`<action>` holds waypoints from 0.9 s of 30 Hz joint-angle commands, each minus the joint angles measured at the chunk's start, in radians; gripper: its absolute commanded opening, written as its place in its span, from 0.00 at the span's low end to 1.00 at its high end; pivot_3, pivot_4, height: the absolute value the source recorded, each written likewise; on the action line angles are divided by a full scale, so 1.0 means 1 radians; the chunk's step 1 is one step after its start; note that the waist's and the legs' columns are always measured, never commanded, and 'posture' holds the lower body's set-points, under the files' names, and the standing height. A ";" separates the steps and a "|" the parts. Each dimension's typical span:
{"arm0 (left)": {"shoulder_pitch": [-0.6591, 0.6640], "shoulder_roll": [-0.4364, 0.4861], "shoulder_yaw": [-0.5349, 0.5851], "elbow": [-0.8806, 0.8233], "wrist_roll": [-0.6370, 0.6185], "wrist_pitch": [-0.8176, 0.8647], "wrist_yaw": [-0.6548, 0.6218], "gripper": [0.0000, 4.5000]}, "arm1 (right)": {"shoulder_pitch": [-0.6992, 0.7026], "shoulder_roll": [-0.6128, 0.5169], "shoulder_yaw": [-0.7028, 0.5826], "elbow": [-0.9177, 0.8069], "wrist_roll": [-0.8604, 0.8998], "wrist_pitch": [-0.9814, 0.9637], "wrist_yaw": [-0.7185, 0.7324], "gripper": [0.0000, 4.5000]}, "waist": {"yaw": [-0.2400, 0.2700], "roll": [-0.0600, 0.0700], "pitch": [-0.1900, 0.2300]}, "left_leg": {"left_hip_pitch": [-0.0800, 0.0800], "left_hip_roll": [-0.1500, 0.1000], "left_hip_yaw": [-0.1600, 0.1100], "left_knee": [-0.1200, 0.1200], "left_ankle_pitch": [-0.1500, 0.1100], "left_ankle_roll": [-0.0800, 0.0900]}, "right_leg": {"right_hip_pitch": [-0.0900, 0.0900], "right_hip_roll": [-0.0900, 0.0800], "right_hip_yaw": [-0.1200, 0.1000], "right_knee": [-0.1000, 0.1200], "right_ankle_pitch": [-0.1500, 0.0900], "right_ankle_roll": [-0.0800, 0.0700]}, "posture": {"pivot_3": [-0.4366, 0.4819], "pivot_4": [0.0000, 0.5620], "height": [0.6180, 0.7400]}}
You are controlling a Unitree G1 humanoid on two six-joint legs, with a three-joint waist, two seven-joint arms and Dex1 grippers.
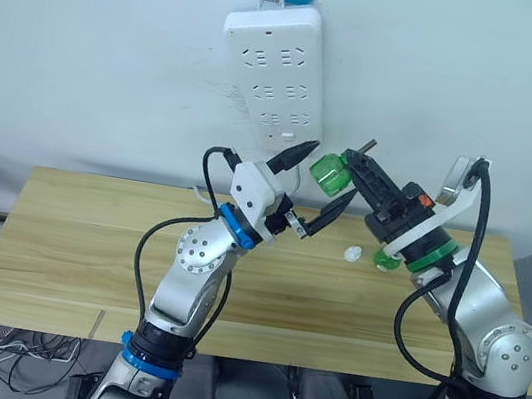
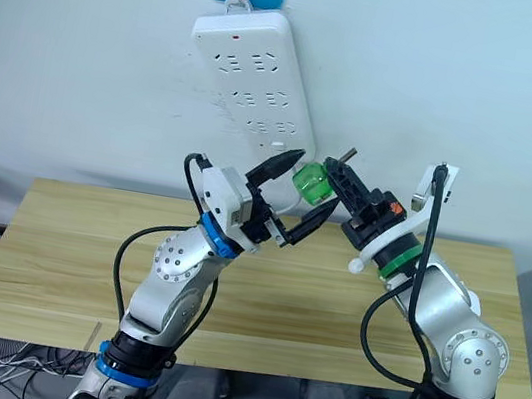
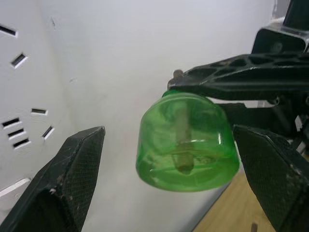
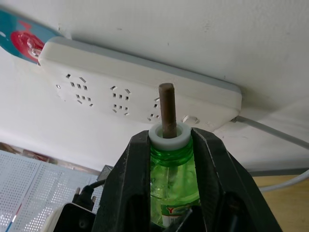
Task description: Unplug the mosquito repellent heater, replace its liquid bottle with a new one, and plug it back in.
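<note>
A green liquid bottle (image 1: 329, 172) with a brown wick hangs in the air just below the wall power strip. My right gripper (image 4: 169, 145) is shut on its white neck, and the wick (image 4: 167, 108) sticks out past the fingertips. My left gripper (image 3: 169, 140) is open around the bottle's (image 3: 188, 142) round base, one finger (image 3: 72, 174) on each side and neither touching it. The mosquito repellent heater is on the table, mostly hidden behind my right forearm.
A long white power strip (image 1: 274, 69) hangs slanted on the wall from a hook, its cable (image 4: 270, 128) running off along the wall. A wooden table (image 1: 85, 252) lies below both arms. A small white piece (image 1: 352, 254) and a green-and-white item (image 1: 383, 263) lie by my right wrist.
</note>
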 commanded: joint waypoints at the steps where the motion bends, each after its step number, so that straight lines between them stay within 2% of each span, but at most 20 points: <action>1: 0.001 -0.009 -0.009 -0.038 -0.010 -0.024 0.004 1.00 | -0.015 -0.008 0.010 -0.052 0.035 -0.024 -0.007 0.19 | 0.000 0.000 0.000 | 0.000 0.000 0.000 0.000 0.000 0.000 | 0.000 0.000 0.000 0.000 0.000 0.000 | 0.28 0.62 1.00; 6: 0.004 -0.014 -0.004 -0.034 -0.016 -0.019 0.016 1.00 | -0.024 -0.007 0.024 -0.053 0.046 -0.042 -0.016 0.19 | 0.000 0.000 0.000 | 0.000 0.000 0.000 0.000 0.000 0.000 | 0.000 0.000 0.000 0.000 0.000 0.000 | 0.28 0.61 1.00; 7: 0.005 -0.013 -0.006 -0.035 -0.017 -0.017 0.015 0.92 | -0.025 -0.007 0.025 -0.053 0.048 -0.045 -0.017 0.19 | 0.000 0.000 0.000 | 0.000 0.000 0.000 0.000 0.000 0.000 | 0.000 0.000 0.000 0.000 0.000 0.000 | 0.28 0.61 1.00; 9: 0.012 -0.013 -0.011 -0.037 -0.017 -0.015 0.017 0.82 | -0.027 -0.004 0.028 -0.054 0.055 -0.053 -0.021 0.19 | 0.000 0.000 0.000 | 0.000 0.000 0.000 0.000 0.000 0.000 | 0.000 0.000 0.000 0.000 0.000 0.000 | 0.28 0.61 1.00; 14: 0.014 -0.013 -0.014 -0.042 -0.019 -0.018 0.024 0.51 | -0.028 -0.010 0.034 -0.059 0.074 -0.063 -0.024 0.19 | 0.000 0.000 0.000 | 0.000 0.000 0.000 0.000 0.000 0.000 | 0.000 0.000 0.000 0.000 0.000 0.000 | 0.27 0.61 1.00; 19: 0.004 -0.015 -0.016 -0.042 -0.012 -0.012 0.029 0.50 | -0.018 -0.017 0.042 -0.070 0.090 -0.061 -0.024 0.19 | 0.000 0.000 0.000 | 0.000 0.000 0.000 0.000 0.000 0.000 | 0.000 0.000 0.000 0.000 0.000 0.000 | 0.27 0.61 1.00; 23: 0.005 -0.004 -0.014 -0.043 -0.009 0.006 0.028 0.50 | -0.015 -0.068 0.056 -0.069 0.062 -0.029 -0.024 0.19 | 0.000 0.000 0.000 | 0.000 0.000 0.000 0.000 0.000 0.000 | 0.000 0.000 0.000 0.000 0.000 0.000 | 0.28 0.61 1.00; 25: 0.006 0.006 -0.009 -0.043 -0.020 0.005 0.015 0.50 | -0.009 -0.084 0.056 -0.067 0.079 -0.029 -0.011 0.35 | 0.000 0.000 0.000 | 0.000 0.000 0.000 0.000 0.000 0.000 | 0.000 0.000 0.000 0.000 0.000 0.000 | 0.27 0.61 1.00; 27: 0.005 0.024 0.000 -0.044 -0.033 0.005 -0.004 0.50 | 0.007 -0.161 0.052 -0.065 0.090 0.022 0.012 0.49 | -0.001 0.000 0.000 | 0.000 0.000 0.000 0.000 0.000 0.000 | 0.000 0.000 0.000 0.000 0.000 0.000 | 0.27 0.61 1.00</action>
